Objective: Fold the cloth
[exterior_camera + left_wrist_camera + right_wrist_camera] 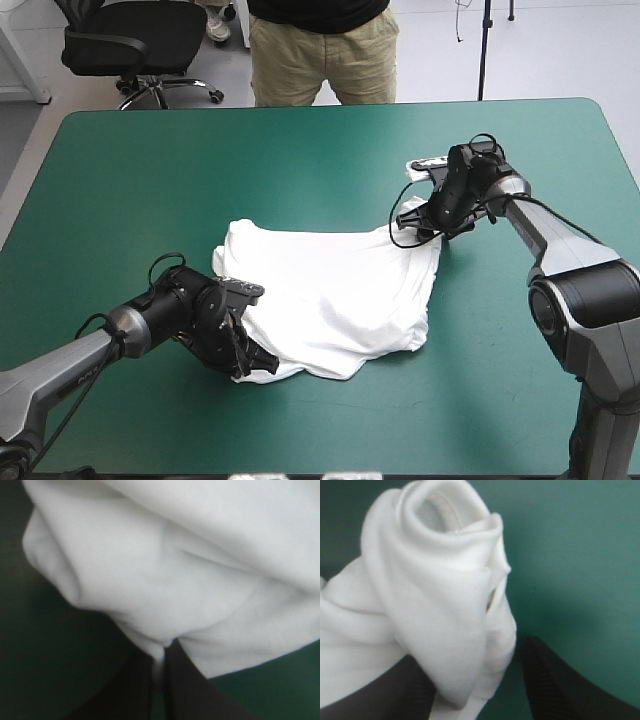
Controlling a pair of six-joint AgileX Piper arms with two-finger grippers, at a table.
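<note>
Broad table [300, 140], teal-green cover [120, 200] smooth across its top, rounded corners at the far edge.

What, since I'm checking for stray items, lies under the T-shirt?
The T-shirt lies on the teal-green cover, which shows all round it; anything beneath its middle is hidden.

You have nothing to read here; no text, label, brand, number or sign is legible in any of the three views.
</note>
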